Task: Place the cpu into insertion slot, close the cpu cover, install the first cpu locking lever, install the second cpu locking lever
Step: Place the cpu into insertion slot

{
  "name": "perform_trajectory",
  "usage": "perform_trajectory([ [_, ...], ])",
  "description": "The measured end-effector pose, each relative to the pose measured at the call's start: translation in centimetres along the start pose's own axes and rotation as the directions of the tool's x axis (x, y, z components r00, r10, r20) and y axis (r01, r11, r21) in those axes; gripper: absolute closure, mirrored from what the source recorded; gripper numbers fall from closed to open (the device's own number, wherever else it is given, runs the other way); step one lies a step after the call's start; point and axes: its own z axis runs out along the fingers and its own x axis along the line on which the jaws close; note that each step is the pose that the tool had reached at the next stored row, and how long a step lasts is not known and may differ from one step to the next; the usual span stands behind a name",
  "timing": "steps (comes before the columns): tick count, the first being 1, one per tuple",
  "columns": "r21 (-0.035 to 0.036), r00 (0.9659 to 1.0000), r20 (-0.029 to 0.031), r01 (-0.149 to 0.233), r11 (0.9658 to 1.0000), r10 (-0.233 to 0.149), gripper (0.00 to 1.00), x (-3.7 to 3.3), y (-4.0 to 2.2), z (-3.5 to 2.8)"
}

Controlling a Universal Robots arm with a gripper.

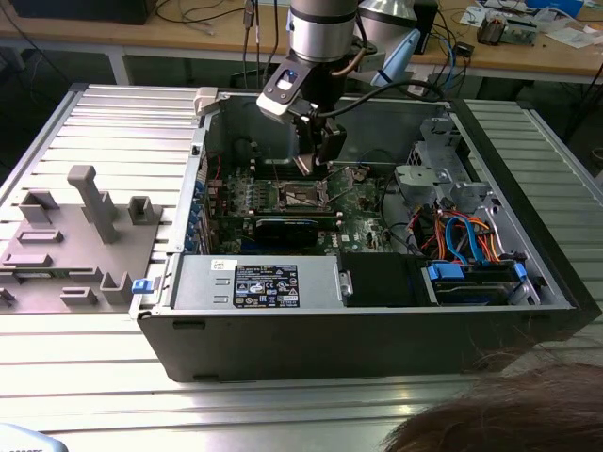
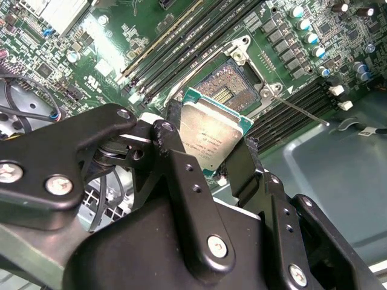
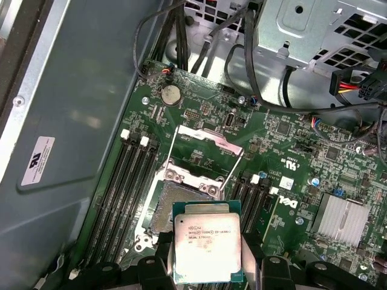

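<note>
— So, how is the arm [image 1: 321, 28] standing?

— Straight down from above, into the open computer case [image 1: 283, 330]. In the exterior view its wrist hangs over the green circuit board [image 3: 275, 136], with the gripper [image 1: 317, 162] pointing down at the middle of the board.

— And the claw?

— Clamped on the cpu [image 2: 211, 136]. In the second wrist view the two black fingers [image 2: 173, 145] press on opposite edges of the chip, silver top facing the camera. The first wrist view shows the same hold: the gripper [image 3: 208, 272] has the cpu [image 3: 207, 248] pinched between its tips.

— Where is the chip relative to the socket?

— Over one edge of the insertion slot [image 3: 172, 202], not seated. The slot's contact field is bare in both wrist views, and in the second one the insertion slot [image 2: 228, 89] lies just past the chip's far corner. I cannot tell whether the chip touches the rim.

— The cover?

— The cpu cover [image 3: 211, 139] is swung up and open — its frame stands on the far side of the socket, window showing board behind it. A thin locking lever [image 2: 299, 110] juts out free beside the socket.

— Anything else nearby?

— Long memory slots [image 3: 130, 181] flank the socket on both sides. At the exterior view's left a grey fixture tray [image 1: 85, 235] sits beside the case, and someone's hair [image 1: 509, 414] shows at the lower edge.
</note>
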Motion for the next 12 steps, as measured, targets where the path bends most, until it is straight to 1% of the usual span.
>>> perform_trajectory([
  [8, 0.0003, 0.9998, 0.0005, -0.018, 0.9998, 0.018, 0.46, 0.0, 0.0, 0.05],
  [9, 0.0004, 0.9997, 0.0007, -0.023, 0.9997, 0.023, 0.46, 0.0, 0.0, 0.07],
  [11, 0.0008, 0.9987, 0.0014, -0.05, 0.9987, 0.05, 0.46, 0.0, -0.01, 0.15],
  [12, 0.0009, 0.9983, 0.0017, -0.057, 0.9983, 0.057, 0.46, 0.0, -0.01, 0.17],
])
